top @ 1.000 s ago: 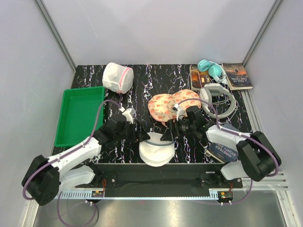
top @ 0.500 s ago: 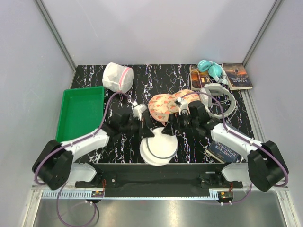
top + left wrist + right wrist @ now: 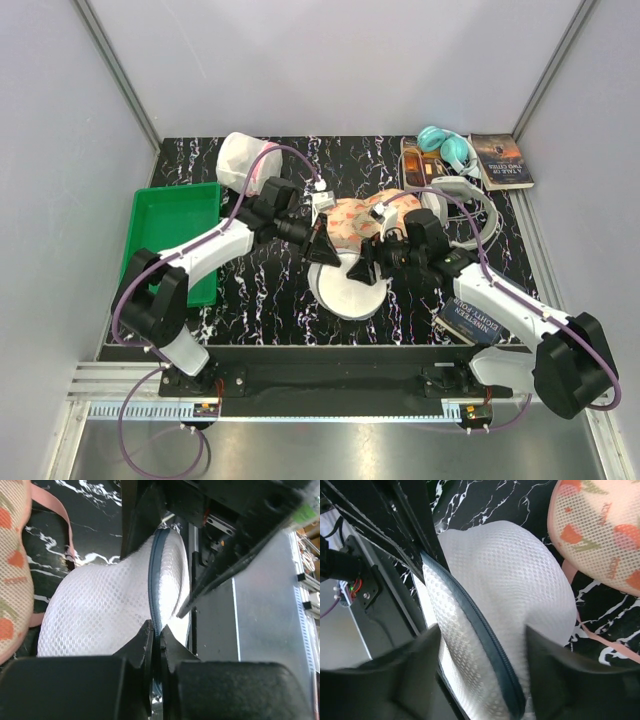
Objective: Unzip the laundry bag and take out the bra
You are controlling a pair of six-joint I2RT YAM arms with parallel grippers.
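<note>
The laundry bag (image 3: 345, 292), a white mesh dome with a grey zip band (image 3: 154, 580), is tipped up on the marbled table between both arms. My left gripper (image 3: 326, 252) comes at it from the far left. In the left wrist view this gripper (image 3: 156, 630) is shut on the zip band. My right gripper (image 3: 362, 270) meets the bag from the right. In the right wrist view its fingers (image 3: 420, 670) straddle the bag (image 3: 520, 580) and are still open around it, with the zip band (image 3: 470, 610) running between them. The bra is just behind the bag.
The pink-orange floral two-cup bra (image 3: 365, 220) lies just behind the bag. A green tray (image 3: 165, 245) is at the left and a white pouch with pink trim (image 3: 245, 165) at the back left. Headphones (image 3: 445, 148), a white headset (image 3: 460, 205) and books (image 3: 502, 160) crowd the right.
Both arms have moved away from the near edge and the bag has come with them toward the middle. The left jaws have shut on the zip band. The right jaws have narrowed round the bag.
</note>
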